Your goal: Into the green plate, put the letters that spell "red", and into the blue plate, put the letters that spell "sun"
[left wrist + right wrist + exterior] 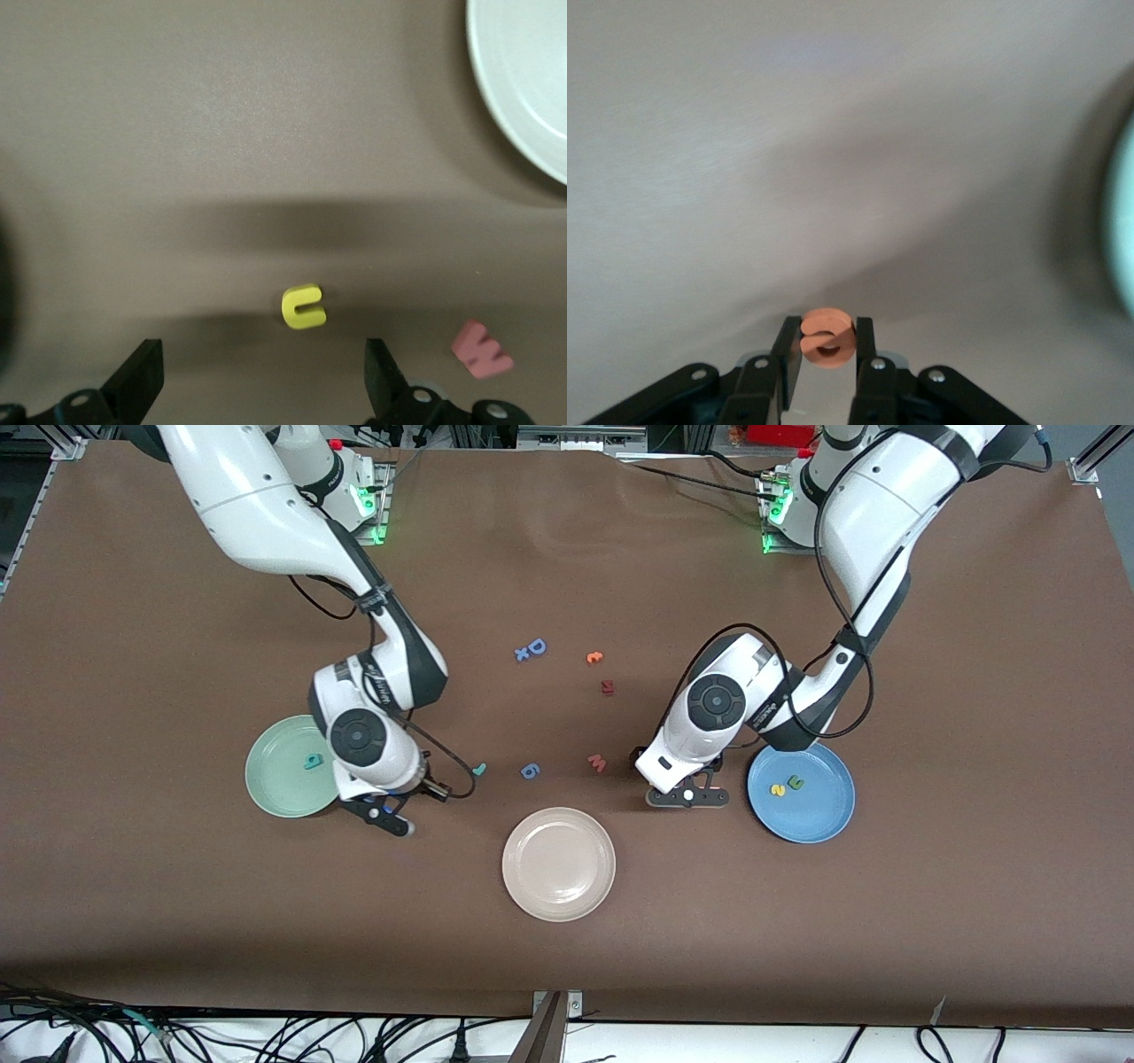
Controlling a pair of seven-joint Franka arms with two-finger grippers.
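Orange "e" (827,337) pinched between right gripper (826,347) fingers, just beside green plate (275,779) holding teal "d" (312,761). Left gripper (264,376) fingers spread wide, empty, over yellow "u" (304,306) on tabletop (567,558), near pink "w" (481,349) and blue plate (819,815).

I see the teal "d" (312,761) in the green plate (275,788), yellow "s" (778,790) and green "n" (796,782) in the blue plate (819,819), and the orange "e" (827,337) pinched between fingers (788,349) beside the green plate.
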